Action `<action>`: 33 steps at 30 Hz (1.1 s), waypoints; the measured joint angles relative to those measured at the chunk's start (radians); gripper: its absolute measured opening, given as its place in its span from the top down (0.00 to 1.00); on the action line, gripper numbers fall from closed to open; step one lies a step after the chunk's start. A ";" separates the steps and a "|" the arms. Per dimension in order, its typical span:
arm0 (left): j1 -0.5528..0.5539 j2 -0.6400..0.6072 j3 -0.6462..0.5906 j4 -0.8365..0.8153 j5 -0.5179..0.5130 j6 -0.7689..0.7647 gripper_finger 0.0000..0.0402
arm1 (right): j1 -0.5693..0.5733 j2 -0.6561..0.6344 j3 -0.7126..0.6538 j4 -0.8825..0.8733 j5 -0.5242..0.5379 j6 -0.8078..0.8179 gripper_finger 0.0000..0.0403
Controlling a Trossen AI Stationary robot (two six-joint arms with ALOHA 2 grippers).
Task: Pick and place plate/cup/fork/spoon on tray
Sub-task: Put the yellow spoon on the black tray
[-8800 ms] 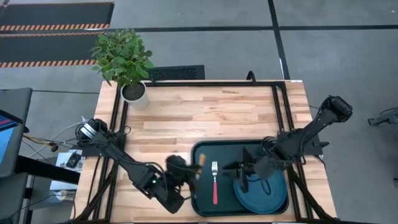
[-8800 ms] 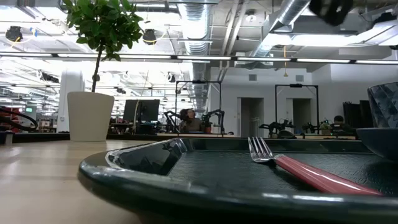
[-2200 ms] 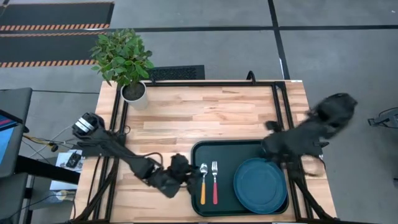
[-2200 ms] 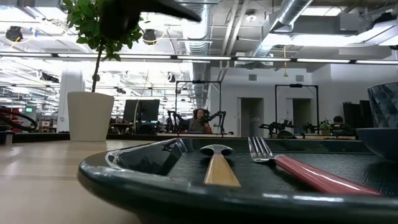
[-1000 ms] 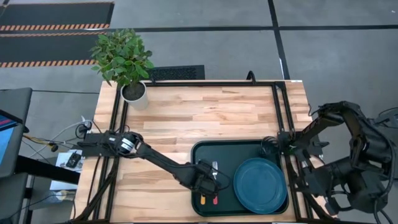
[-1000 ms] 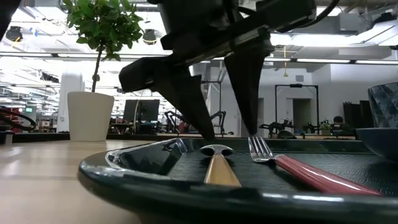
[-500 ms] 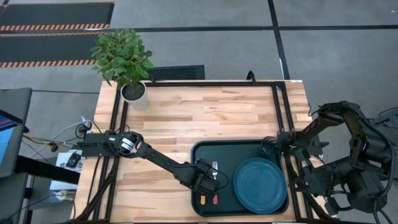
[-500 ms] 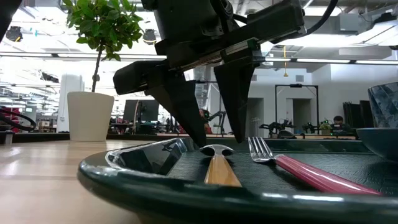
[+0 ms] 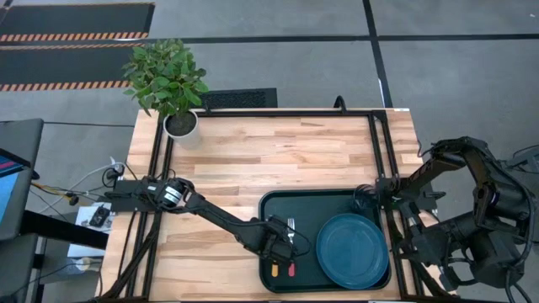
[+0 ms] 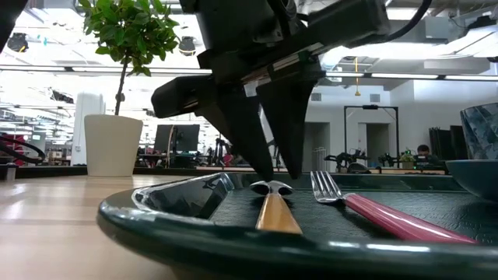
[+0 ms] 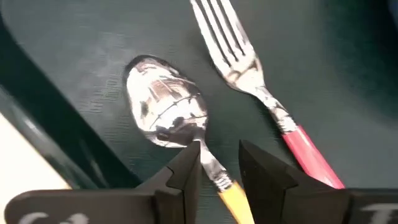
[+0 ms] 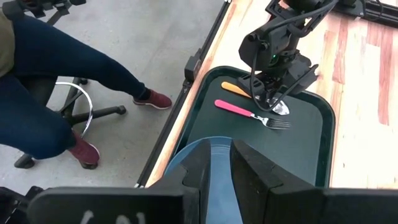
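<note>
My left gripper [image 9: 280, 240] hides the spoon [image 11: 166, 117] neck in high view; handle end cut off at wrist pic's edge. Plate [image 10: 476, 177] and fork [image 10: 381, 211] handle cut off at low view's edge.

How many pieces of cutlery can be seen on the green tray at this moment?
2. The spoon lies nearer the tray's left edge, the left gripper straddling its neck. The fork lies beside it, toward the plate. None seems hidden.

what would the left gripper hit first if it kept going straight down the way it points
The spoon: the left gripper straddles its neck, fingertips close on either side. Directly beneath lies the tray floor.
</note>
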 joint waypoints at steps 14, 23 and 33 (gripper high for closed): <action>-0.002 0.000 0.000 0.182 0.048 0.083 0.69 | 0.000 0.000 0.000 0.000 0.000 0.000 0.78; 0.000 -0.002 0.000 0.256 -0.025 0.034 0.69 | 0.000 0.000 0.000 0.000 0.000 0.000 0.78; -0.020 -0.002 0.026 0.076 0.023 0.079 0.56 | 0.000 0.000 0.000 0.000 0.000 -0.004 0.78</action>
